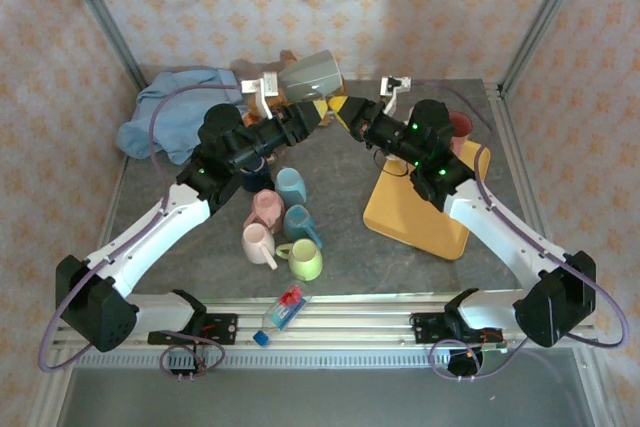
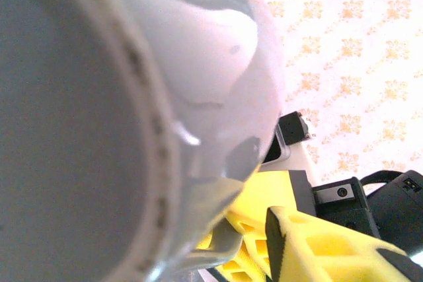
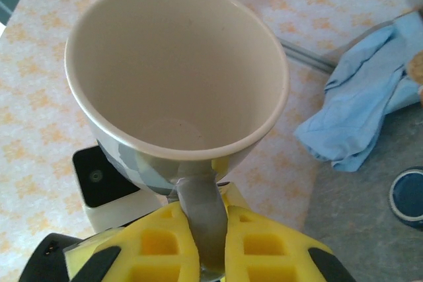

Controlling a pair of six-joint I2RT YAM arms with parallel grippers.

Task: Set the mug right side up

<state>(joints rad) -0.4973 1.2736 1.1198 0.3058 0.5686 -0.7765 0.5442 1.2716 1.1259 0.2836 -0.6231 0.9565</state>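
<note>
Grey mug (image 2: pixel 198 64) close up at left, yellow right gripper (image 2: pixel 264 232) on handle btm rt, patterned wall (image 2: pixel 357 44) behind

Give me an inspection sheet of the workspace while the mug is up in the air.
Surface: grey table, no spills seen.
Job's things: grey mug held above the table, mouth toward the right wrist camera.
Clutter: loose mugs, blue cloth, yellow tray, packet at the near edge.
Grippers: right gripper shut on the mug's handle; left gripper at the mug, jaws unclear.
Cables: purple cable looped beside each arm.
Surroundings: patterned walls, metal frame.
</note>
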